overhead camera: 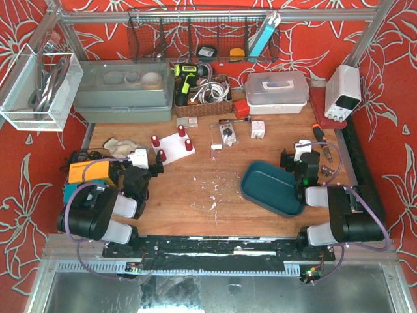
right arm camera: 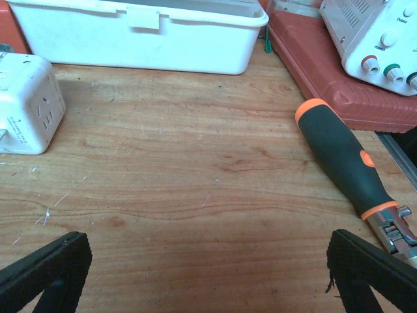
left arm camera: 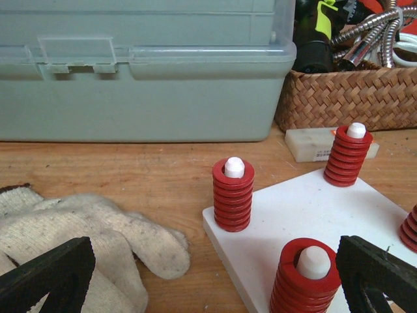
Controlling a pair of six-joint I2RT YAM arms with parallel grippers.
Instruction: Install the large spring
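**Lining up for the seating push**

From above, the left gripper (overhead camera: 152, 171) is hovering just on the near side of the flat white peg board (overhead camera: 172, 145). The right gripper (overhead camera: 301, 162) is idling far off to the right, beside the teal plastic tray (overhead camera: 270, 189).

In the left wrist view, the fingers (left arm camera: 45, 277) are standing wide apart, gripping nothing. The large red coil spring (left arm camera: 306, 283) is sitting between them on the nearest white peg, apparently already threaded, though nearness may be exaggerating its size. To do this well, I judge the jaws should be closing squarely on the coils and pressing straight down the peg. The cream knitted glove (left arm camera: 85, 238) is lying left of the board and could be brushing the left finger.

In the right wrist view, the fingers (right arm camera: 45, 274) are spread and empty over the wooden tabletop (right arm camera: 195, 169), with a black-and-orange screwdriver handle (right arm camera: 342, 160) lying to the right
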